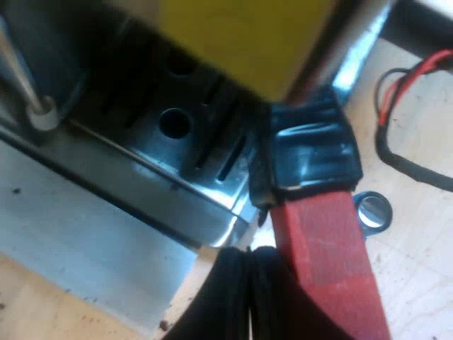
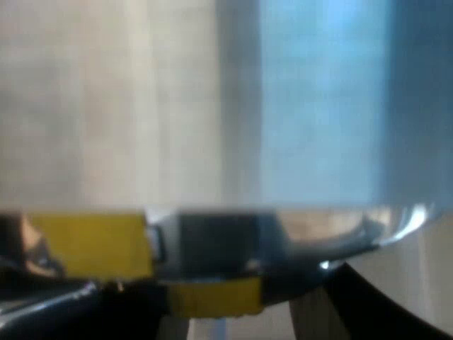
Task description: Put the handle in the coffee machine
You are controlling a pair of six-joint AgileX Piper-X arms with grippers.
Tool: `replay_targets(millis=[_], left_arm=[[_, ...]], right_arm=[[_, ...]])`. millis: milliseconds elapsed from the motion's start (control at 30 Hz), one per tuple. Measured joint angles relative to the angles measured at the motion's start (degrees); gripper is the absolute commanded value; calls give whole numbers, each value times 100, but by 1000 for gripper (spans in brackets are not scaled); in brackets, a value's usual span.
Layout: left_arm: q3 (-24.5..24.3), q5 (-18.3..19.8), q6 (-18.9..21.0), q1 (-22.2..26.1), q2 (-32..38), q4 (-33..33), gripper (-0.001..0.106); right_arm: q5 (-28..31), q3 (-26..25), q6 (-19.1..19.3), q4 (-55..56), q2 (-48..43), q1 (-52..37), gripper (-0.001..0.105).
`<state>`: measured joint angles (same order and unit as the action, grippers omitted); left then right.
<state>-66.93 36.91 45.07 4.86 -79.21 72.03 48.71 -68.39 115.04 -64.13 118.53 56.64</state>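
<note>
Left gripper (image 1: 248, 261): black fingers pressed together, nothing between them, lying against side of handle's red end (image 1: 329, 262).

Handle's long axis runs from fingers away through dark grip (image 1: 311, 149) in under espresso machine (image 1: 233, 35) front. Holder head hidden; cannot tell whether seated.

Likely move: sideways push to lock.

Perforated drip tray (image 1: 173, 124) just beneath. Steam wand (image 1: 28, 88) well apart. Small blue-rimmed round thing (image 1: 371, 211) on wooden table (image 1: 417, 283), near red end.

Right gripper (image 2: 219, 312): state cannot tell; close against shiny metal.
</note>
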Motion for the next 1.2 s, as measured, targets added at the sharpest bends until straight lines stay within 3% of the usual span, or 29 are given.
replay_targets(millis=[233, 400, 667, 833, 1167, 1200], left_arm=[[543, -162, 76, -410, 288, -208, 0], [638, -306, 262, -544, 452, -362, 0], [668, -103, 601, -602, 467, -388, 0], [668, -48, 719, -610, 467, -381, 0], [675, 107, 963, -610, 467, -381, 0], [675, 106, 974, -610, 467, -381, 0]], right_arm=[[77, 34, 4, -48, 0, 5, 36], [64, 67, -17, -90, 0, 5, 36], [540, 148, -2, 552, -261, 145, 36], [290, 610, -487, 1425, -873, 151, 36], [-153, 1444, -715, 2068, -1812, 189, 36], [-190, 1753, -816, 2324, -2090, 189, 36]])
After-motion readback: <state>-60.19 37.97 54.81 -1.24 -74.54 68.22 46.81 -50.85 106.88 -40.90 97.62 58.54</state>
